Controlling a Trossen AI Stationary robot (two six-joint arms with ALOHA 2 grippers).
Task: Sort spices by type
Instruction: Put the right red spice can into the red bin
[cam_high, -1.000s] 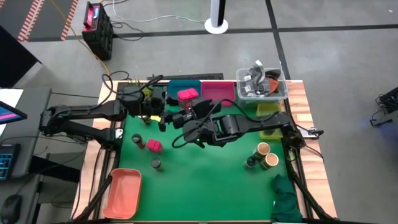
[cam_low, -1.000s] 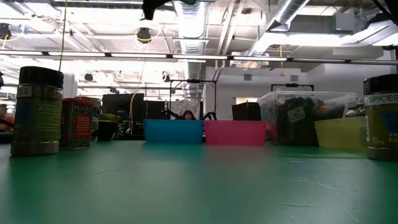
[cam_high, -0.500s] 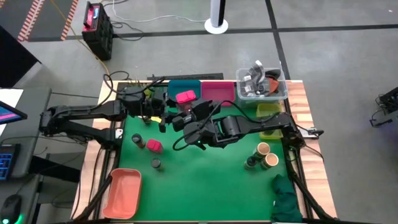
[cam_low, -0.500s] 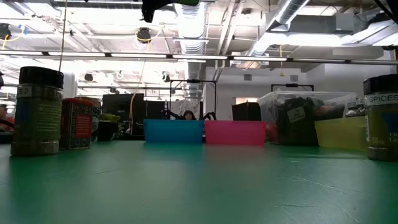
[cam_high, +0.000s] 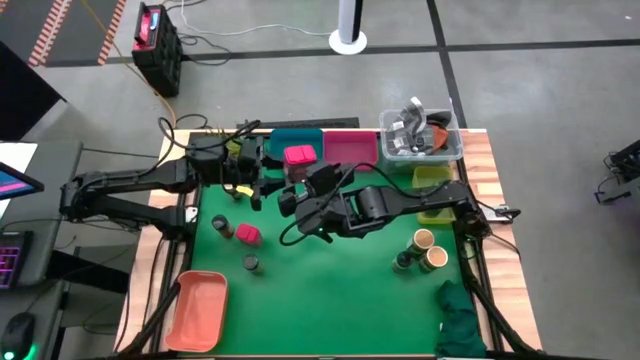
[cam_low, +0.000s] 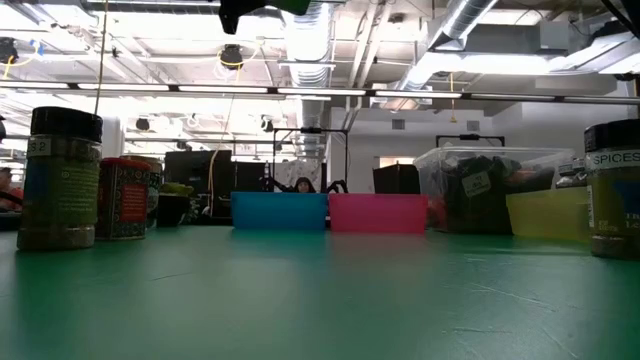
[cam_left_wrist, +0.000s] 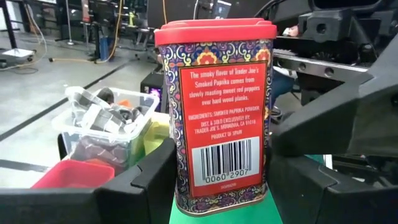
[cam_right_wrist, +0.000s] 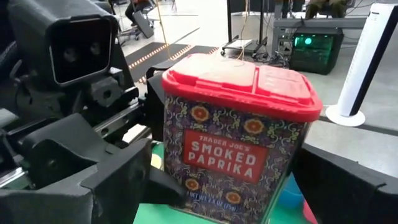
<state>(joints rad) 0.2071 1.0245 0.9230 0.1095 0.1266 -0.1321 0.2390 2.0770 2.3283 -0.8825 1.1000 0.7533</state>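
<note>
Red-lidded paprika tin (cam_high: 299, 155) upright, held aloft — second pink pack (cam_high: 248, 235), two dark-lidded jars (cam_high: 221, 225) left; tan-topped jars (cam_high: 424, 240) right.

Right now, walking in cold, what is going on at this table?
Both arms meet above the back of the green mat at one smoked paprika tin. The left pincer grips its sides, and the right pincer is at it from the opposite side. The tin is held in the air near the blue bin and pink bin. Another pink pack, a dark-lidded jar and tan-topped jars wait on the mat.
</note>
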